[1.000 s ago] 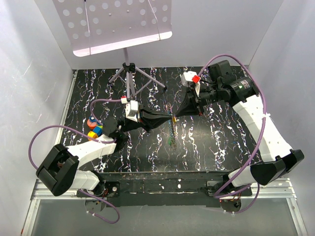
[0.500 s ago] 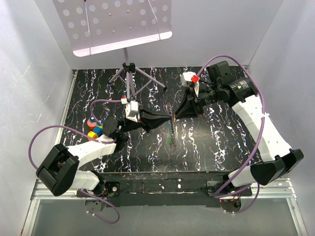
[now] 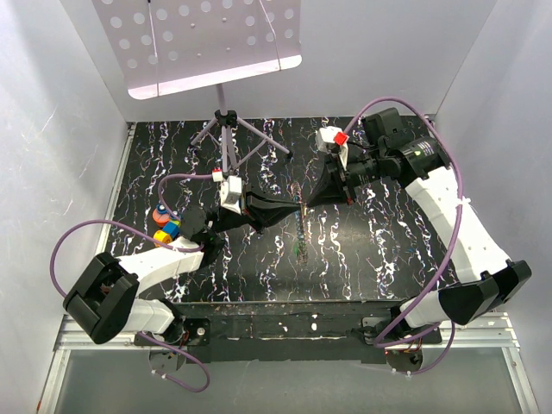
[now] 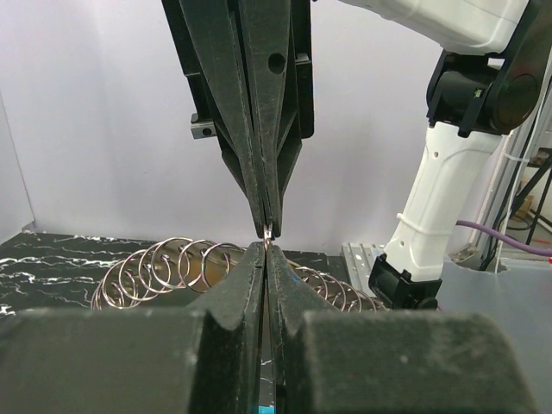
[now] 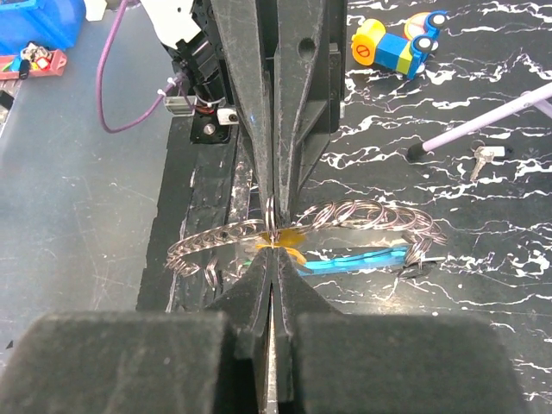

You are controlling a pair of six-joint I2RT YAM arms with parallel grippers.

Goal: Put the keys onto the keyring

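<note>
Silvery ring chain (image 5: 362,211): a long run of linked split rings, held up well above the middle of the worktop (image 3: 362,250), right beneath the two arm tips.
Left end effector (image 4: 266,252): pinched right down, no gap to speak of, reaching in from the left.
Right end effector (image 5: 272,252): same story, clamped narrow, coming in from the right and meeting the left one nose to nose.
Meeting point: one small ring stands up between the two tips, and both look nipped onto its wire.
Why held so: my read is that one side steadies the ring while the other works its coil apart, so a key can thread on.
Yellow-orange key (image 5: 289,237): just under the tips, in among the rings.
Blue key (image 5: 354,259): beside it, below the chain.
Hard to make out: whether either key is already threaded, I cannot tell. The blades are hidden by rings and fingers, and from above both keys shrink to a fleck.
Cut off: both wrist views lose the chain behind their own fingers.
Bystanders: toy blocks (image 3: 164,228) at the left edge and a stand (image 3: 226,115) at the far side, both well apart from the action.
</note>
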